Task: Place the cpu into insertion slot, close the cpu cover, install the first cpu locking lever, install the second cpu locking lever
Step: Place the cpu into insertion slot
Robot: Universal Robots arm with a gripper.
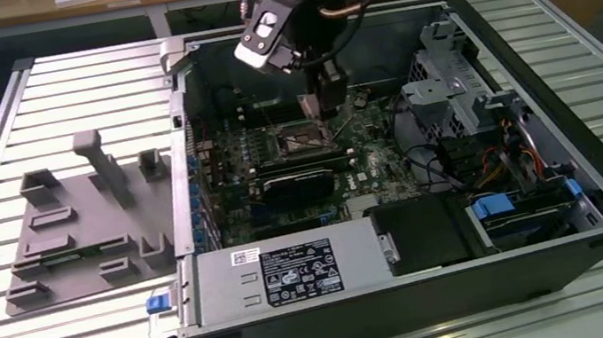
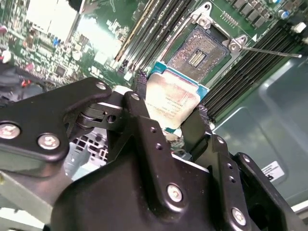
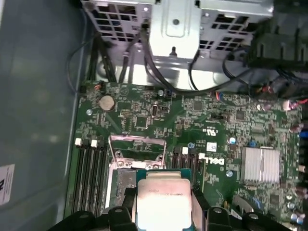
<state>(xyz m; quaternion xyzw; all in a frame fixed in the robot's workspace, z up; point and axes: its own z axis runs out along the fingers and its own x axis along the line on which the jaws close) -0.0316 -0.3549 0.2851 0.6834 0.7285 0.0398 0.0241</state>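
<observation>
My gripper hangs inside the open computer case, just above the green motherboard. It is shut on the cpu, a flat square chip with a pale metal top, held by two opposite edges between the black fingers. In the first wrist view the cpu sits tilted over the near part of the insertion slot. In the second wrist view the insertion slot lies uncovered beyond the chip, its dark contact field showing. The cpu cover stands swung open at the socket's far side. A thin locking lever sticks out beside the socket.
Long black memory slots flank the socket. A black card lies across the board below it. A drive cage with cables fills the exterior view's right, a power supply the front. A grey fixture tray sits outside the case.
</observation>
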